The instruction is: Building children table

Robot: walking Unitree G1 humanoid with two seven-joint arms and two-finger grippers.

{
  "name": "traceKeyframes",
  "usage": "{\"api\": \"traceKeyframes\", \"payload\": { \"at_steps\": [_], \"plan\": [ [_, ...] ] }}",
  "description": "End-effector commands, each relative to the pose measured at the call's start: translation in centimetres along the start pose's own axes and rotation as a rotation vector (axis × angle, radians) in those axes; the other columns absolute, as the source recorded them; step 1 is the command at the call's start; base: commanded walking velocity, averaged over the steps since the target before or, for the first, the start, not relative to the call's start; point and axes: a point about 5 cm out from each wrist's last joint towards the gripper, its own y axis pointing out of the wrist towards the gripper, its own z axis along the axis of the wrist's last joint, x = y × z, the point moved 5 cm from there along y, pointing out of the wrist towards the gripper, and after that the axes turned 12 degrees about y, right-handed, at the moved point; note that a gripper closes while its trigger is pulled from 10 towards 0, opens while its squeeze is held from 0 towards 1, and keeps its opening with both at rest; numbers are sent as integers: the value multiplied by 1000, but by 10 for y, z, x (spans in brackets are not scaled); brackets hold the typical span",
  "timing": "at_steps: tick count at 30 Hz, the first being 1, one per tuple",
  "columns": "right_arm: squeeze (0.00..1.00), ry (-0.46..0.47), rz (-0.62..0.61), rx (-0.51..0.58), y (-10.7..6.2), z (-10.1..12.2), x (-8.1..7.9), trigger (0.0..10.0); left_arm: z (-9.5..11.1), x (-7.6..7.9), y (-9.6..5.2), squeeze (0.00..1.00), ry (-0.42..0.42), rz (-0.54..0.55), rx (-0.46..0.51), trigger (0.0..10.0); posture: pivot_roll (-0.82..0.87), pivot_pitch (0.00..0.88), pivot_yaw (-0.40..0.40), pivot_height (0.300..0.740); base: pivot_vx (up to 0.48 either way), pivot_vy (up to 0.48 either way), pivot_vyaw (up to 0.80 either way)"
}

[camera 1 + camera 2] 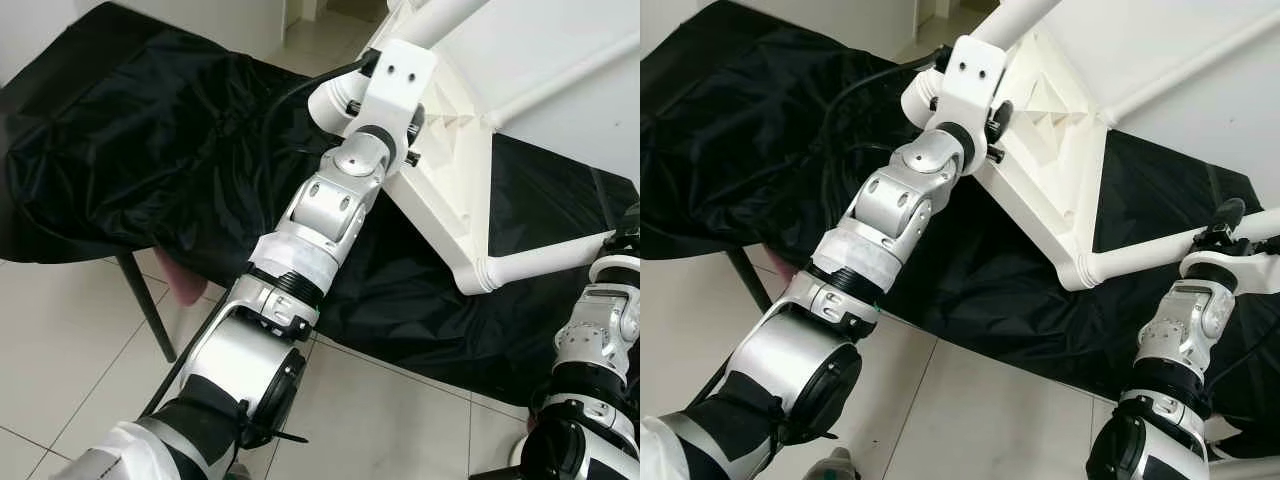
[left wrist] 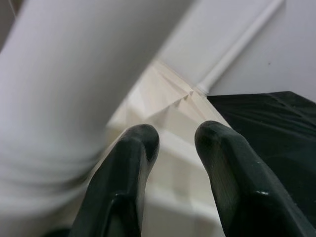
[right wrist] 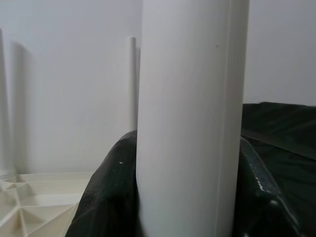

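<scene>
Now we see the white plastic table [image 1: 450, 190] lying upside down and tilted on a black cloth [image 1: 150, 150] that covers a low surface. Its underside faces us, with ribs near the corner, and its legs stick out from the corners. One leg [image 1: 1160, 252] runs from the nearest corner toward the robot's right side, just above the cloth. Another leg [image 1: 445, 18] goes up from the corner near the top of the head views.

Our right gripper [image 3: 192, 197] is closed on the near leg: in the right wrist view the white tube [image 3: 190, 113] stands between the two black fingers [image 3: 106, 197], and both of them touch it. In the right eye view we see this gripper at the outer part of the same leg, with the silver right arm [image 1: 1175, 340] rising to it from below.

Our left gripper [image 2: 175, 148] is at the upper leg, close to the corner of the table. In the left wrist view its two fingers [image 2: 133, 168] stand a little apart, with nothing between them, and the thick white leg [image 2: 74, 74] passes just beside one finger. We cannot tell if that finger touches the leg. The left arm [image 1: 320, 220] stretches over the cloth up to this corner.

Under the cloth a dark thin support leg [image 1: 150, 305] stands on the pale floor tiles [image 1: 380, 420].
</scene>
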Motion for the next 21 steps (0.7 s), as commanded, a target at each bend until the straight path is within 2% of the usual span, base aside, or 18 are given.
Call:
{"api": "traceKeyframes", "payload": {
  "at_steps": [1,7,10,13,18,21],
  "plan": [
    [0,-13,-514,-268,-88,-59,137,0,4,46,-2,0,-85,-116,6,10000,189,168,-10,740,0,0,0],
    [0,16,-492,-253,-86,-54,138,0,4,51,-3,0,-98,-134,5,10000,193,171,-11,740,0,0,0],
    [0,37,-355,-253,-71,-43,124,0,-1,65,-8,0,-98,-186,-5,10000,185,174,-3,740,0,0,0],
    [0,31,-342,-254,-69,-41,123,0,-1,68,-8,0,-99,-198,-7,10000,184,177,-1,740,0,0,0],
    [0,49,-399,-246,-74,-32,142,0,20,91,-15,0,-131,-324,75,10000,193,184,0,740,0,0,0],
    [0,48,-407,-247,-76,-32,145,0,25,96,-17,0,-133,-349,93,10000,196,185,0,740,0,0,0]
  ]
}}
